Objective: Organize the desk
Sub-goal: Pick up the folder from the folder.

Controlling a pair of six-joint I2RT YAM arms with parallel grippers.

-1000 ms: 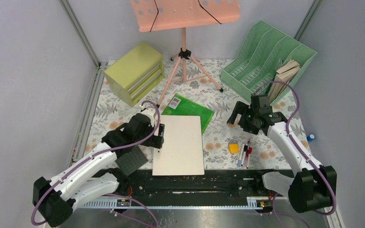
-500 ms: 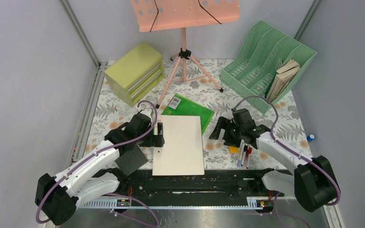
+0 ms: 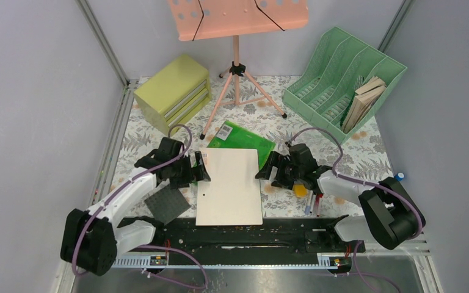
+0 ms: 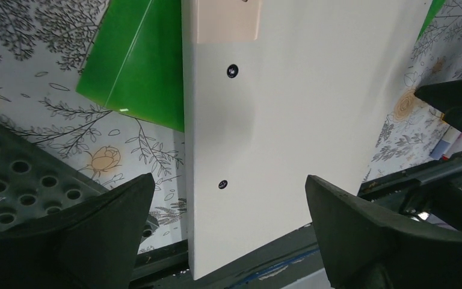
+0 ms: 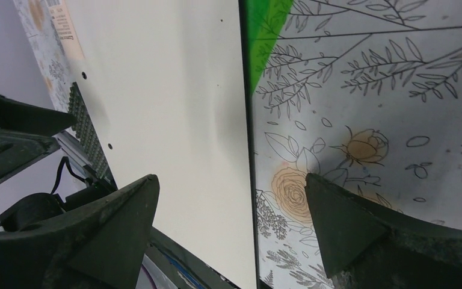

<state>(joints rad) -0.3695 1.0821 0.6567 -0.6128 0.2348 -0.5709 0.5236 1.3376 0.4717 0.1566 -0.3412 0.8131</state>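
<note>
**Top view.** Surveying the desk (image 3: 342, 152), lying flat across the whole cell under everything else. Bracketing the board (image 3: 230, 186) from both sides: left gripper (image 3: 203, 168) just beside its left edge, right gripper (image 3: 267, 171) just beside its right edge. Standing fully released on both sides, gripping nothing. Noting the board overlapping the near part of the green folder (image 3: 244, 139). Noting also pens (image 3: 314, 198) and a yellow block (image 3: 300, 190) loose by the right gripper, a grey pad (image 3: 168, 204) by the left arm, and a rack (image 3: 336, 73) and cabinet (image 3: 174, 91) at the far side.

**Left wrist.** Looking down on the board (image 4: 301, 90) with the left gripper (image 4: 228, 186) splayed wide above it. Showing the folder (image 4: 138, 66) poking out from beneath, the pad (image 4: 12, 180) at lower left and the desk (image 4: 30, 78) beyond. Touching nothing, so far as can be told.

**Right wrist.** Straddling the right edge of the board (image 5: 168, 90) with the right gripper (image 5: 231, 186), one finger over the board and the other over bare desk (image 5: 397, 90). Holding nothing.

**Assessment.** Judging the step in hand as lining up a two-sided take on the board. Calling next for lowering both grippers to the edges and closing in evenly. Expecting difficulty in getting a finger under so thin and flat a sheet, and in dragging the folder along with it.
</note>
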